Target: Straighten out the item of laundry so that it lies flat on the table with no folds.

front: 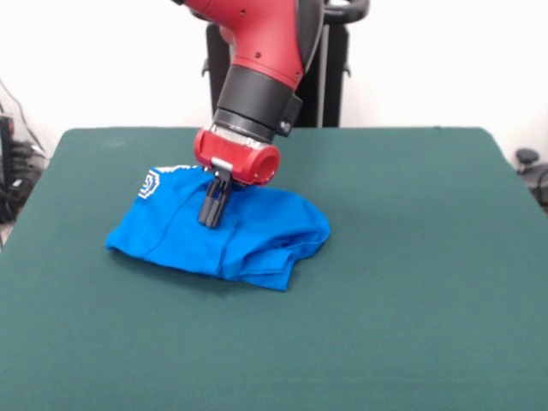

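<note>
The blue T-shirt lay crumpled and folded over itself on the green table, left of centre, a bit of white print showing at its far-left corner. The gripper came down from the red and black arm onto the shirt's middle, black fingers pressed together, with no cloth between them.

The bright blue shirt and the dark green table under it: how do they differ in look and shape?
The bright blue T-shirt is small and crumpled into folds with a bit of white print showing; the dark green felt table is far larger, flat, smooth and plain. The shirt has soft, irregular edges, the table straight ones. Both look like matte fabric surfaces.
</note>
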